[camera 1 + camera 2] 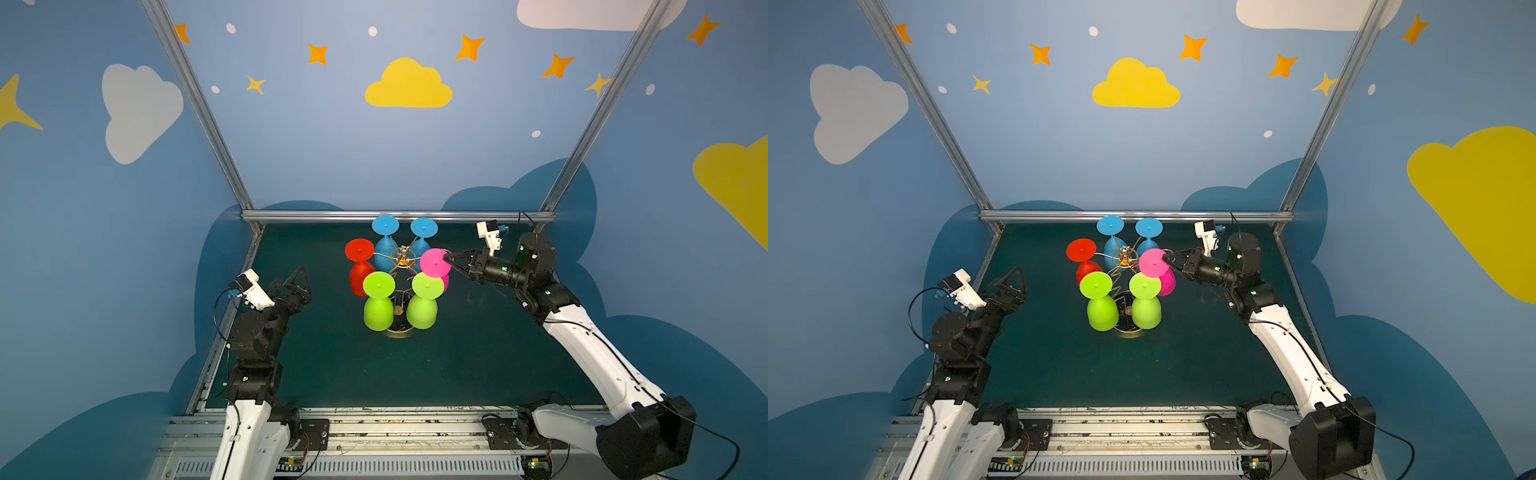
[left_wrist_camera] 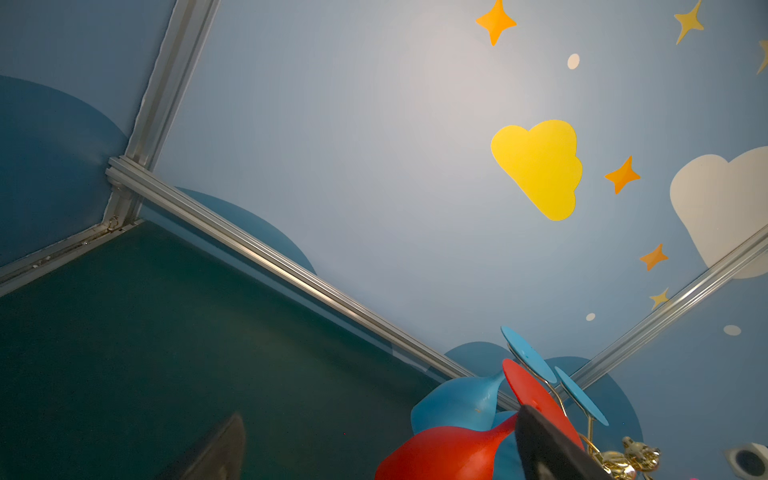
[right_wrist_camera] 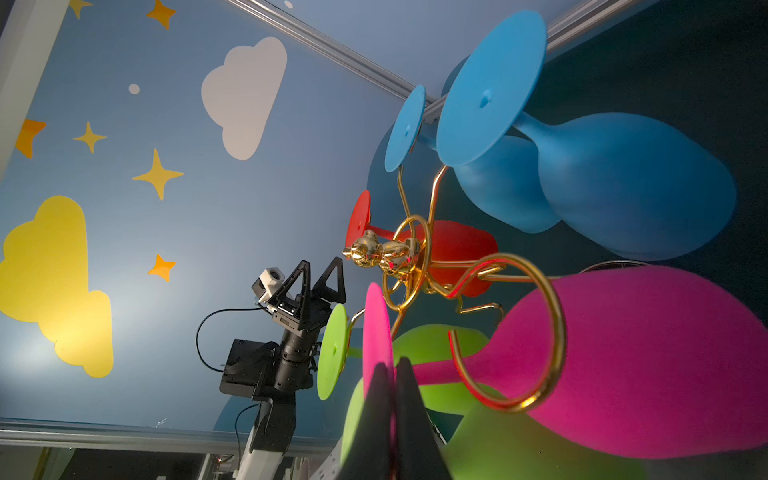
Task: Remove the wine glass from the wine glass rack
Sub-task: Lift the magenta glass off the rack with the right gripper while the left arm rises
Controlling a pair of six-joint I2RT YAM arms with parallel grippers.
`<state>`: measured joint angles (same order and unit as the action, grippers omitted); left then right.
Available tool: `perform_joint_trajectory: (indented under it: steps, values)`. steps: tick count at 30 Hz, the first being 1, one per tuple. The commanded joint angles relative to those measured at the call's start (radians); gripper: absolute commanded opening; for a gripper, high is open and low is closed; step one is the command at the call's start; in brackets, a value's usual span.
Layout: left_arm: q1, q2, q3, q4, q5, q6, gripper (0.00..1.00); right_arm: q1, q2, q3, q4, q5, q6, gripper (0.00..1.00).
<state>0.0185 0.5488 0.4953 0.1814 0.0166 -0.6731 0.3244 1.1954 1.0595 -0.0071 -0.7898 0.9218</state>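
Note:
The gold wire wine glass rack [image 1: 401, 255] [image 1: 1125, 255] stands at the back middle of the green table, with coloured glasses hanging upside down from its arms. The pink wine glass [image 1: 434, 262] [image 1: 1153, 262] [image 3: 644, 361] hangs tilted at the rack's right side. My right gripper [image 1: 446, 258] [image 1: 1165, 258] [image 3: 394, 365] is shut on the rim of its round foot. Its stem is out of the gold loop [image 3: 552, 332]. My left gripper [image 1: 289, 278] [image 1: 1007, 279] [image 2: 380, 415] stands open and empty, left of the rack and apart from it.
A red glass [image 1: 360, 250], two blue glasses [image 1: 385, 225] [image 1: 424, 227] and two green glasses [image 1: 378, 284] [image 1: 428, 286] hang on the other arms. The rack's round base [image 1: 399, 330] rests on the table. Aluminium frame rails [image 1: 399, 216] and blue walls close in the back and sides.

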Motion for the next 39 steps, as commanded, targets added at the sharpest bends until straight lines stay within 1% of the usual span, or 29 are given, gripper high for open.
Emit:
perform_joint_trajectory:
  steps: [1, 7, 12, 19, 22, 25, 29, 33, 39]
  values:
    - [0.004, -0.003, -0.008, 0.009, -0.01, -0.005, 1.0, 0.005, -0.034, -0.01, -0.037, 0.013, -0.045, 0.0]
    - [0.005, -0.001, -0.006, 0.008, -0.015, -0.008, 1.0, 0.003, -0.1, -0.033, -0.116, 0.094, -0.099, 0.0]
    - [0.009, 0.006, 0.005, 0.007, -0.017, -0.011, 1.0, -0.011, -0.154, -0.072, -0.12, 0.141, -0.096, 0.0]
    - [0.011, 0.014, 0.028, 0.007, -0.019, -0.019, 1.0, -0.07, -0.212, -0.129, -0.12, 0.144, -0.078, 0.0]
    - [0.012, 0.041, 0.079, -0.037, 0.012, 0.0, 1.0, -0.113, -0.249, -0.142, -0.149, 0.145, -0.089, 0.0]
    - [0.014, 0.078, 0.154, -0.101, 0.084, 0.025, 0.99, -0.148, -0.289, -0.142, -0.189, 0.157, -0.116, 0.0]
    - [0.014, 0.145, 0.272, -0.172, 0.209, 0.059, 0.98, -0.163, -0.333, -0.12, -0.247, 0.204, -0.169, 0.0]
    - [0.014, 0.2, 0.365, -0.174, 0.394, 0.07, 0.94, -0.169, -0.339, -0.076, -0.275, 0.21, -0.219, 0.0]
    - [0.005, 0.3, 0.494, -0.128, 0.652, 0.027, 0.89, -0.171, -0.329, 0.015, -0.308, 0.221, -0.295, 0.0]
